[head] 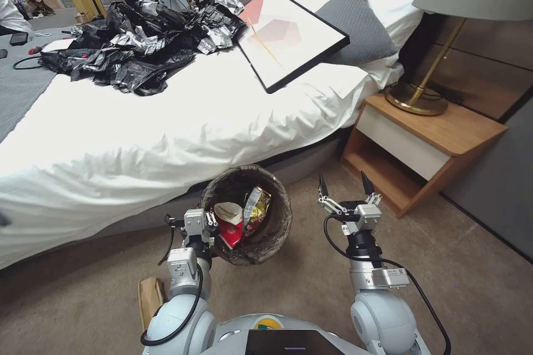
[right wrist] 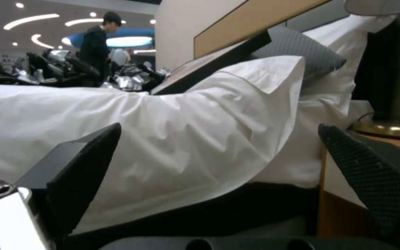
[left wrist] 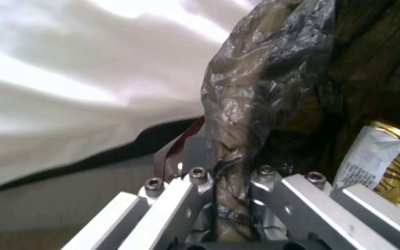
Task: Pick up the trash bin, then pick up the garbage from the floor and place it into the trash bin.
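Being held by its bag-lined rim, the trash bin (head: 247,213) is hanging at three o'clock of the left gripper (head: 210,221), clamped on it; slipping is being risked, while the right gripper (head: 344,184) is waiting wide open, empty

Left arm reaches forward from the shoulder at about 7 o'clock in the head view, wrist straight. Left gripper (head: 212,221) is clamped on the bag-covered rim of the trash bin (head: 277,216); in the left wrist view the rim (left wrist: 237,139) runs up between the closed metal fingers (left wrist: 195,173).

Right arm extends forward at about 5 o'clock, wrist upright. Right gripper (head: 344,184) hangs empty, both black fingers (right wrist: 84,163) spread wide apart, tips pointing toward 12 o'clock.
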Motion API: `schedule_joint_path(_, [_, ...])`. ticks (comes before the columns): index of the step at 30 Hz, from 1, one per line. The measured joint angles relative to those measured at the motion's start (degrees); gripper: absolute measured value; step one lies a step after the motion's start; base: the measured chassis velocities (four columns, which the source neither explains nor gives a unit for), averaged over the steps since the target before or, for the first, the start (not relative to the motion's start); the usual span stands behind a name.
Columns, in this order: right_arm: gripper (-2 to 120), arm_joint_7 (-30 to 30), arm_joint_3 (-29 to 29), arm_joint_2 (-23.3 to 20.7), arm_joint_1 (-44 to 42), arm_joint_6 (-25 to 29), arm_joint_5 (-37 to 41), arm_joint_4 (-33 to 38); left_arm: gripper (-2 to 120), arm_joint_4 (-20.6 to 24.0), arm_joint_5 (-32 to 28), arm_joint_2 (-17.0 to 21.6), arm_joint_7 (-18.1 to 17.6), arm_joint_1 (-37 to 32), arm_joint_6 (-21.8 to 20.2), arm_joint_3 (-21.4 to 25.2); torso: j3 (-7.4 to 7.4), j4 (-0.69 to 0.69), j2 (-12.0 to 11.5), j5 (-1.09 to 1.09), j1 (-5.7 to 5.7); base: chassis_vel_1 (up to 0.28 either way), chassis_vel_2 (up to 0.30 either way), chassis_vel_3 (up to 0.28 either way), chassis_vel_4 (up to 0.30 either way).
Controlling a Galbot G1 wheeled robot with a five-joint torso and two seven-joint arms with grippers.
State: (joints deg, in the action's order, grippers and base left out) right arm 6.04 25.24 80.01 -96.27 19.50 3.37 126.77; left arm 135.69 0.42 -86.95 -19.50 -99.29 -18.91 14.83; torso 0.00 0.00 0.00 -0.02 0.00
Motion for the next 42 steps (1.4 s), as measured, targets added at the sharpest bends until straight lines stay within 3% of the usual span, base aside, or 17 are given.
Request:
schedule_joint_path(14, [100,0.1,0.1,0.3,0.7,0.4,0.0,-0.2,2,0.0,0.0,0.0,0.0,0.0,0.0,-0.1,-0.01,-0.01,0.0,0.01,-0.01,0.177,-0.197,-0.191,0.198])
schedule_joint_path(42, [100,-0.1,0.5,0.3,1.4,0.8,-0.4,0.0,2,0.0,0.0,0.0,0.1,0.0,0.0,-0.1,0.0,-0.01,0.0,0.02,0.0,0.005,0.023,0.024,0.008])
